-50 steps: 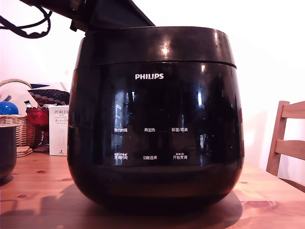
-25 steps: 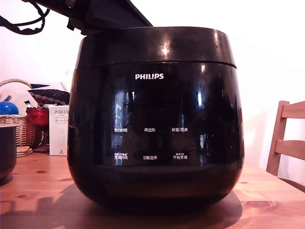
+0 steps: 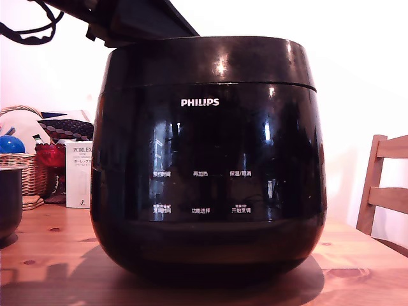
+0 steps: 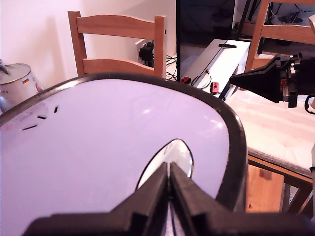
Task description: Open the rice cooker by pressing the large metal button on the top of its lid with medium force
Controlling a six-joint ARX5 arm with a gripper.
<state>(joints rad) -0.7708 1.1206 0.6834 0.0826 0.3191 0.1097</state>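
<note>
The rice cooker (image 3: 204, 178), glossy black with a white PHILIPS logo, fills the exterior view on the wooden table. Its lid (image 3: 210, 60) is down, with an even seam all round. In the wrist view the lid's top (image 4: 98, 147) reflects pale light, and the large metal button (image 4: 181, 153) sits near its rim. My gripper (image 4: 170, 176) is shut with its fingers pressed together, and the tips are over the near edge of the button. I cannot tell whether they touch it. In the exterior view only the arm (image 3: 137, 19) shows, above the lid's left side.
At the exterior view's left stand a small dark pot (image 3: 9, 201), a wicker basket (image 3: 25, 173) and a white box (image 3: 78, 175). A wooden chair (image 3: 386, 188) is at the right. The wrist view shows another chair (image 4: 118, 44), a metal pot (image 4: 17, 86) and a black camera mount (image 4: 268, 78).
The arm above the lid has shifted slightly down and to the exterior view's left. The lid has stayed down.
</note>
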